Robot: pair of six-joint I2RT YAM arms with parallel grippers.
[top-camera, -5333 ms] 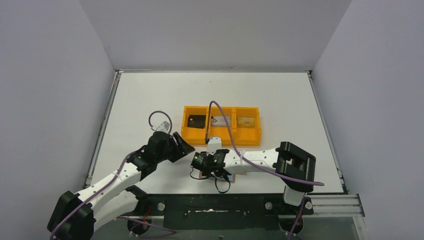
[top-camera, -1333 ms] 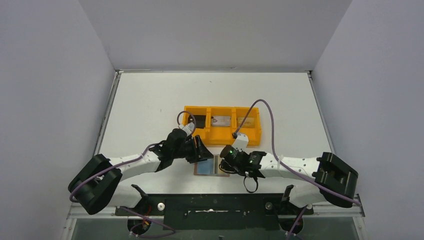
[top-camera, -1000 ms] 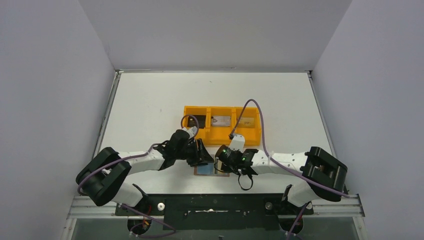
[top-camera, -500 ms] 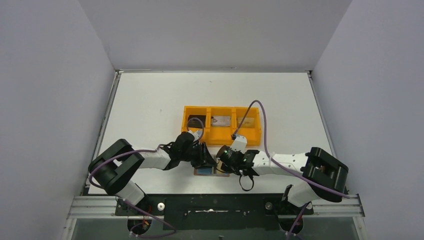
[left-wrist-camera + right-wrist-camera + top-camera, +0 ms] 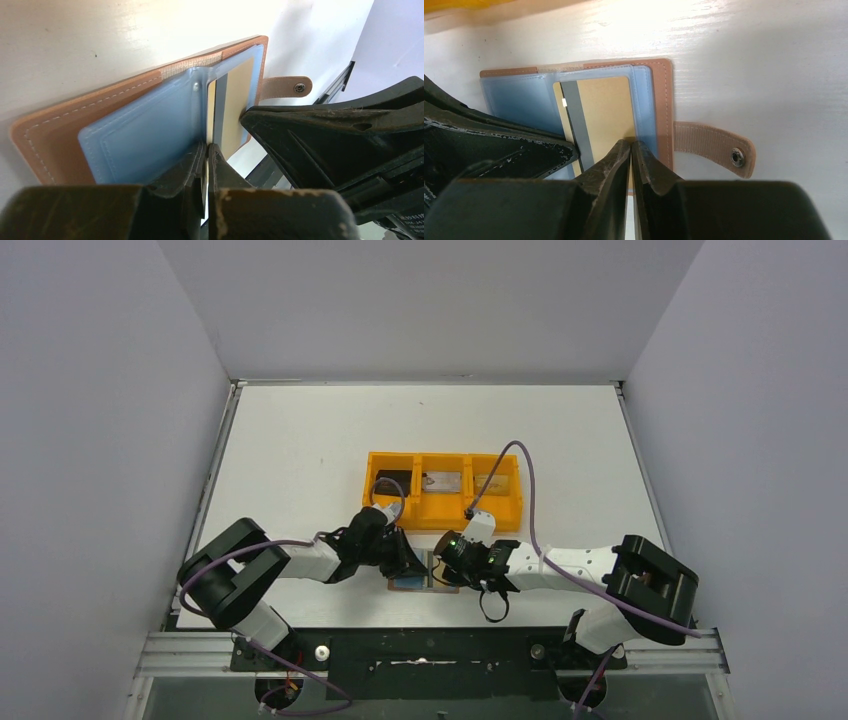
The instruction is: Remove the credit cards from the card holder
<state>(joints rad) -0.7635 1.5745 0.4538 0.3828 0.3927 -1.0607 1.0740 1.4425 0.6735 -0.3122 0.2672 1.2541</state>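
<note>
Card extraction, late stage. The card holder [image 5: 663, 110] lies open and flat on the table [image 5: 300, 440] near its front edge, just in front of the orange tray [image 5: 440, 455], with its snap tab [image 5: 716, 145] extended to one side. One striped gold card [image 5: 606, 115] sits in the sleeve of the tab-side panel; the other grey-blue panel shows no card. The left gripper [image 5: 206, 150] has its fingers closed together at the card's spine-side edge and appears to nip that edge, though the contact itself is not plainly resolved. The right gripper [image 5: 630, 145], its fingers likewise together, bears with its tips on the tab-side panel at the card's near edge, seemingly pinning the holder down; it carries nothing. In the overhead view each of the tray's three compartments contains a card: a black card [image 5: 393, 481] at left, a silvery card [image 5: 445, 481] in the middle and a tan card [image 5: 493, 483] at right, the last being the least distinct. On this evidence the task is mostly complete: three cards are out, and one is left to draw clear of its sleeve and set down.
</note>
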